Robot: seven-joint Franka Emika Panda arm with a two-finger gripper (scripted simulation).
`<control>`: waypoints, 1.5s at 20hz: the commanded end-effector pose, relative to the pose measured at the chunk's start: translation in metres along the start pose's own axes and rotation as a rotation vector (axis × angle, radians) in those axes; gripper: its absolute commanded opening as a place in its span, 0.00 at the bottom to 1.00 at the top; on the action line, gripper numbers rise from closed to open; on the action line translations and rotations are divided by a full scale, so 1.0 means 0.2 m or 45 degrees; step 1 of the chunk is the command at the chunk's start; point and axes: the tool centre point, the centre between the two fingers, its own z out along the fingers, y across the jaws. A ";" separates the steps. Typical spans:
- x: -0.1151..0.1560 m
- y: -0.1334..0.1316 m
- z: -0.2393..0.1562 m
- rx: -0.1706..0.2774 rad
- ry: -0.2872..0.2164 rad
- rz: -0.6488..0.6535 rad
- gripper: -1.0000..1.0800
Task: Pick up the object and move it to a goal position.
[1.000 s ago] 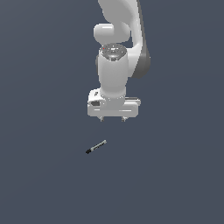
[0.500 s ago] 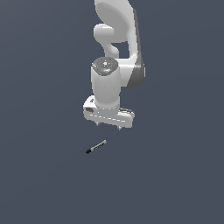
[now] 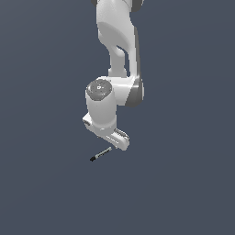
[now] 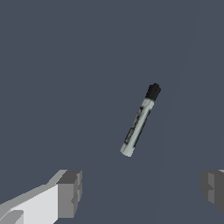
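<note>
The object is a thin pen-like stick [image 3: 101, 153] with a light grey body and a black end. It lies flat on the dark grey floor, black end toward the exterior view's left. My gripper [image 3: 117, 140] hangs low just above its grey end, pointing down. In the wrist view the stick [image 4: 140, 122] lies at a slant, apart from the fingers. The gripper [image 4: 142, 190] is open and empty, its two grey fingertips [image 4: 70, 192] set wide apart, much wider than the stick is thick.
The white arm [image 3: 117, 41] rises from the gripper toward the top of the exterior view. A plain dark grey floor [image 3: 46, 183] spreads on all sides.
The arm has come down and turned its wrist. The gripper now sits lower and closer to the stick. The stick has not moved.
</note>
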 end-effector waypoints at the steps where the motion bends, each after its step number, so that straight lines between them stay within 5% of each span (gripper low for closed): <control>1: 0.04 0.02 0.06 -0.004 -0.004 0.109 0.96; 14: 0.16 0.11 0.27 -0.027 -0.009 0.487 0.96; 30: 0.17 0.13 0.42 -0.031 -0.009 0.536 0.96</control>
